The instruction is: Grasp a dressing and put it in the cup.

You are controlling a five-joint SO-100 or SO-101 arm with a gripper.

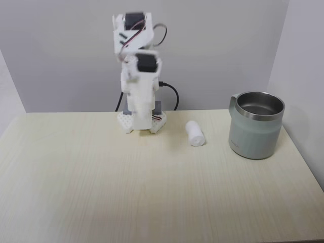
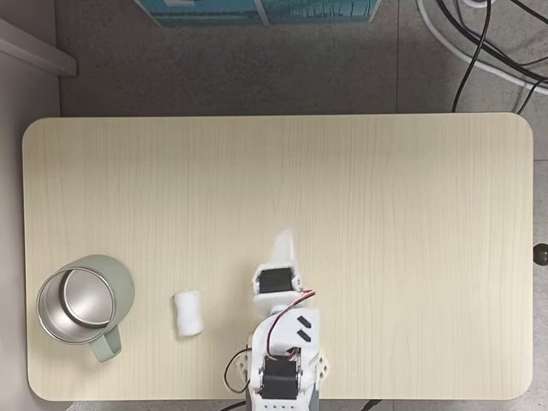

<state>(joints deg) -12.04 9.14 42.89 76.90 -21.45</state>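
Observation:
The dressing (image 1: 195,133) is a small white roll lying on its side on the table, between the arm's base and the cup in both fixed views; from above, the dressing (image 2: 188,312) is just right of the mug. The cup (image 1: 255,126) is a pale grey-green mug with a steel rim, standing upright with nothing visible inside; from above, the cup (image 2: 121,288) has its handle toward the near edge. The white arm (image 1: 137,76) is folded over its base. My gripper (image 2: 282,246) points toward the table's middle, its jaws together in one narrow tip, holding nothing, well apart from the dressing.
The light wooden table (image 2: 342,188) stretches wide to the right of the arm in the view from above. A black cable (image 1: 173,95) runs behind the base. Grey walls close off the back and the sides.

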